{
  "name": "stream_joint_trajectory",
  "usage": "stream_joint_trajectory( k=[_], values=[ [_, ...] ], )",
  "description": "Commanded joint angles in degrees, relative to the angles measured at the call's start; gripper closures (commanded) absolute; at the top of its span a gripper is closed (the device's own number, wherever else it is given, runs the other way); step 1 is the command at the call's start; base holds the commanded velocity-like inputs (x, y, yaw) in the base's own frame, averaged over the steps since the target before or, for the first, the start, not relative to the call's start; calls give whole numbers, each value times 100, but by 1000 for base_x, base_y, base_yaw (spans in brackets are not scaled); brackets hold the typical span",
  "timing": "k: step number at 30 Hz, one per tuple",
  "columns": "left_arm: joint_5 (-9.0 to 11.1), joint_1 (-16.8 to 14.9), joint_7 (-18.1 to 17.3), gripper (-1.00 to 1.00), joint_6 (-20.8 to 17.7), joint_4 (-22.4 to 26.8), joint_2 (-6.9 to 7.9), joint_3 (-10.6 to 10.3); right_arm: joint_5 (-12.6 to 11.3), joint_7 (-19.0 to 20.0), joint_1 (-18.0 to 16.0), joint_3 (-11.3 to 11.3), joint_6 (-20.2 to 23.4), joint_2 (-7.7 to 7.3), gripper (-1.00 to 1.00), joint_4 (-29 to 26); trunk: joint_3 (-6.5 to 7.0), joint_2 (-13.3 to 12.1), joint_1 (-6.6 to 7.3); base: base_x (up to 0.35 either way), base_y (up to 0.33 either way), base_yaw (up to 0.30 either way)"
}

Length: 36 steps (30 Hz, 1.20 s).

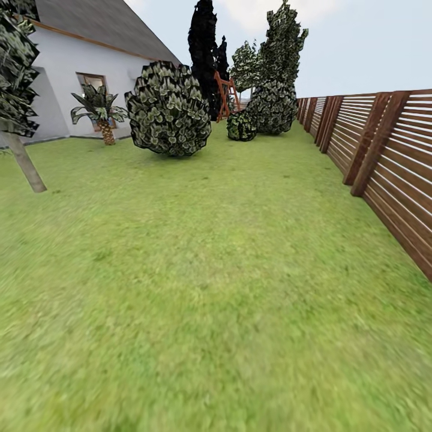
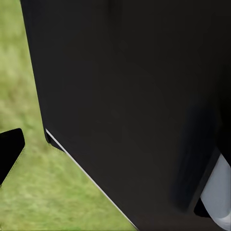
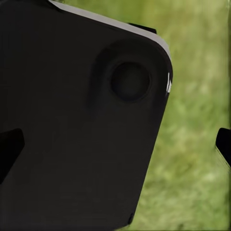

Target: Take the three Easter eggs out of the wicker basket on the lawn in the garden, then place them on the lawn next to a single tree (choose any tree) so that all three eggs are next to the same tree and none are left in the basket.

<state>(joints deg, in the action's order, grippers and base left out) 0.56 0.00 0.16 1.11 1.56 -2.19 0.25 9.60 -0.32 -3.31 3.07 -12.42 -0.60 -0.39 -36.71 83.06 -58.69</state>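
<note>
Lawn (image 1: 198,288) ahead bare, robot in transit; leaning tree (image 1: 27,165) near left. Tool opening on both arms: cannot tell.

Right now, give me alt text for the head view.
A wide green lawn runs ahead to round leafy bushes and tall dark trees. A brown slatted fence lines the right side; a white house and a leaning pale tree trunk stand at left.

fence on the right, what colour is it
Reddish-brown wooden slats on darker brown posts; the fence shows best in the head view.
</note>
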Motion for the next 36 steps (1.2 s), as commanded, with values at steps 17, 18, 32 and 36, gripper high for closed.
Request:
stream_joint_trajectory(
  k=[17,18,32,36],
  values=[
    [6,0,2,-100,12,2,-2,2,9,-3,-3,27,-15,-8,-100,4,-4,2,-3,341,0,0],
    [6,0,2,-100,12,2,-1,2,8,-3,-3,27,-15,-9,-100,4,-4,2,-3,341,0,0],
    [6,0,2,-100,12,2,-1,2,8,-3,-3,27,-15,-7,-100,5,-4,2,-3,341,0,0],
    [6,0,2,-100,12,2,-1,2,13,-3,-3,27,-15,-2,-100,4,-4,2,-3,341,0,0]
  ],
)
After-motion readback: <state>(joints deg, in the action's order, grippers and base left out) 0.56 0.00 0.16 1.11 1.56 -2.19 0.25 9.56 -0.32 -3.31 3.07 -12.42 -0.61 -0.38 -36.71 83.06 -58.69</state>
